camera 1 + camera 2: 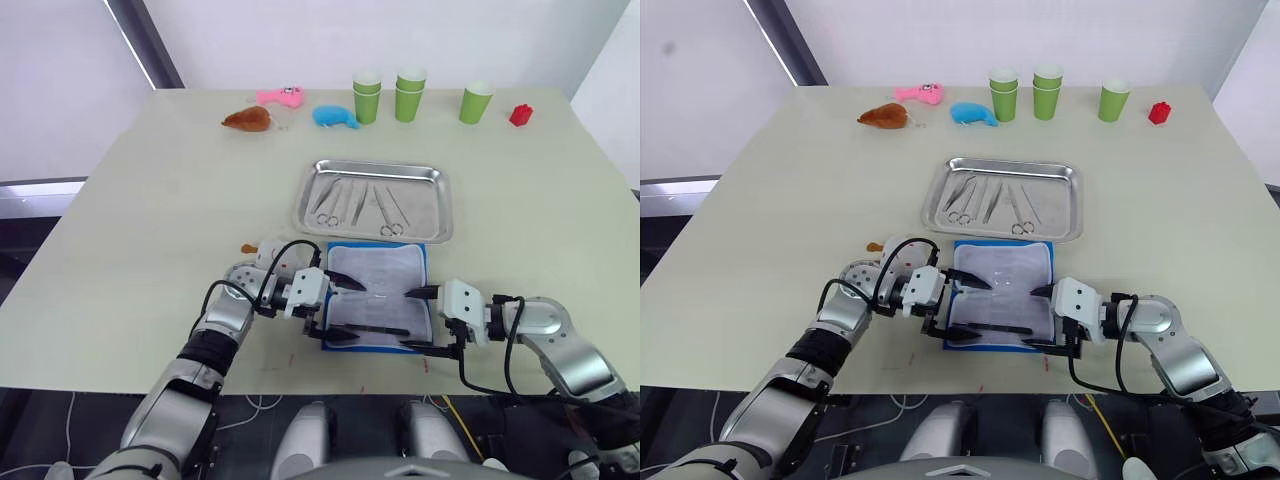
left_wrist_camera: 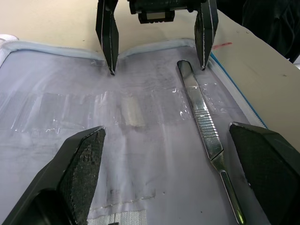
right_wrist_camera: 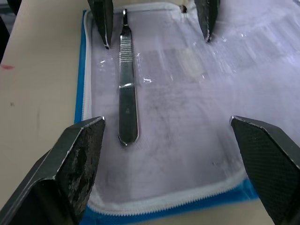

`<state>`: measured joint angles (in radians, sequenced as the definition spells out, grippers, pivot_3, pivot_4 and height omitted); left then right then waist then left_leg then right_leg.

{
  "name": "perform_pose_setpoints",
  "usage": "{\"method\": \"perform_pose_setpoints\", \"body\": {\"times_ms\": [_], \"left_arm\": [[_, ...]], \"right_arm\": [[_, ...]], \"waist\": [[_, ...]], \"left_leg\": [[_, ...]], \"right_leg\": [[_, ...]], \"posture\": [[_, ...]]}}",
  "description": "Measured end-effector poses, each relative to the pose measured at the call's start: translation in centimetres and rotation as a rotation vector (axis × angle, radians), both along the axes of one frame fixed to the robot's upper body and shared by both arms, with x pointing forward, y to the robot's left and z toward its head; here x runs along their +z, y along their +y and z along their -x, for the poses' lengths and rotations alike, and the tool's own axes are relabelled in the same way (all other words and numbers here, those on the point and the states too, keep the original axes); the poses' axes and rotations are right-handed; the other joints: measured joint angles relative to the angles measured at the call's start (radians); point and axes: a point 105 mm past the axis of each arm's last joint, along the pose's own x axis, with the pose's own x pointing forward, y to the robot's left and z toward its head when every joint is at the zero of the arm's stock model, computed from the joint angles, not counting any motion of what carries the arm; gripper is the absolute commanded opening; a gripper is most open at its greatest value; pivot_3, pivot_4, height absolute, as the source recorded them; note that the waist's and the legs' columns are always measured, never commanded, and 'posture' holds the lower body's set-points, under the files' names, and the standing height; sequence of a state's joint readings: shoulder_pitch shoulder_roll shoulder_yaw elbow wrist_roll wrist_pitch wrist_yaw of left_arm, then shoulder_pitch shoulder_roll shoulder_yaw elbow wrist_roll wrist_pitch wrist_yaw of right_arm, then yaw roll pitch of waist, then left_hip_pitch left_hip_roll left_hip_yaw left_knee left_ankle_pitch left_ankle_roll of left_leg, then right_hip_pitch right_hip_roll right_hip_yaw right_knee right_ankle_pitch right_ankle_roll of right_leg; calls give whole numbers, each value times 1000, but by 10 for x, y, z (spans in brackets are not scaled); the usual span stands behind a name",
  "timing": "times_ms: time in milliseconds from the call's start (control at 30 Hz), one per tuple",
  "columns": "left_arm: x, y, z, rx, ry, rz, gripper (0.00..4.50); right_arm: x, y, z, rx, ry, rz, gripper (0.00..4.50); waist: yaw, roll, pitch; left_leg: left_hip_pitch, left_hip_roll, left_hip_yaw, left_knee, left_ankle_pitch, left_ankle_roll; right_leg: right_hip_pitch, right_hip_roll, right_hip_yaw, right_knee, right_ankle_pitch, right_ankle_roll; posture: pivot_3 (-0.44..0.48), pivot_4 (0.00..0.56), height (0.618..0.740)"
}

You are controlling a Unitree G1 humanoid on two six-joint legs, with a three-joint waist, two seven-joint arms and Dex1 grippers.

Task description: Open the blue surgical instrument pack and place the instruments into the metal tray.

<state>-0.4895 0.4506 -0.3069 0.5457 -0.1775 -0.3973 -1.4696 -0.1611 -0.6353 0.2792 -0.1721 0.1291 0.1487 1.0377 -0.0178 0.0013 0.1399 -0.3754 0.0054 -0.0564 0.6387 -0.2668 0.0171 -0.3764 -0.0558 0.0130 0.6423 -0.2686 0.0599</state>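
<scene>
The blue surgical instrument pack [image 1: 377, 294] is lying open just in front of the metal tray [image 1: 442, 210], most instruments [image 1: 358, 204] already in the tray. Both the left gripper [image 1: 335, 305] and right gripper [image 1: 422, 318] are down at the pack with fingers apart; one handle [image 2: 202, 122] is left, probably grabbed next.

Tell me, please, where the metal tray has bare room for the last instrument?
The metal tray is bare along its right part, between the ring-handled instruments and the right rim. Its left and middle are crowded. Both open pincers, left and right, crowd the opened pack, where one handle remains.
</scene>
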Motion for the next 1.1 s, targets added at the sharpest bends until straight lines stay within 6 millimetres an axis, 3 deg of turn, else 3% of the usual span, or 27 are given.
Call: {"method": "perform_pose_setpoints", "body": {"times_ms": [33,167,200,433,1100], "left_arm": [[0,0,0,1,0,0,4500],[-1,1,0,5,2,-2,4500],[-1,1,0,8,5,-2,4500],[-5,3,0,18,21,-7,4500],[-6,3,1,18,20,-3,4500]], "right_arm": [[0,1,0,3,-2,4,4457],[-4,3,3,28,17,35,3298],[-5,4,5,41,35,43,2518],[-9,6,10,62,53,58,23],[-3,2,10,44,65,101,2]], "waist": [[0,0,0],[0,-1,-3],[0,-2,-4],[0,-3,-4],[3,-3,-7]], "left_leg": [[0,0,0,0,0,0],[1,1,0,0,0,0],[2,1,0,0,0,0],[14,2,1,0,0,0],[14,1,1,0,0,0]], "right_leg": [[0,0,0,0,0,0],[0,1,0,0,0,0],[1,2,0,1,0,0],[12,2,1,0,-3,1],[13,1,1,0,-1,-2]], "posture": [[0,150,739],[0,150,739],[0,150,739],[0,150,739],[0,150,739]]}}
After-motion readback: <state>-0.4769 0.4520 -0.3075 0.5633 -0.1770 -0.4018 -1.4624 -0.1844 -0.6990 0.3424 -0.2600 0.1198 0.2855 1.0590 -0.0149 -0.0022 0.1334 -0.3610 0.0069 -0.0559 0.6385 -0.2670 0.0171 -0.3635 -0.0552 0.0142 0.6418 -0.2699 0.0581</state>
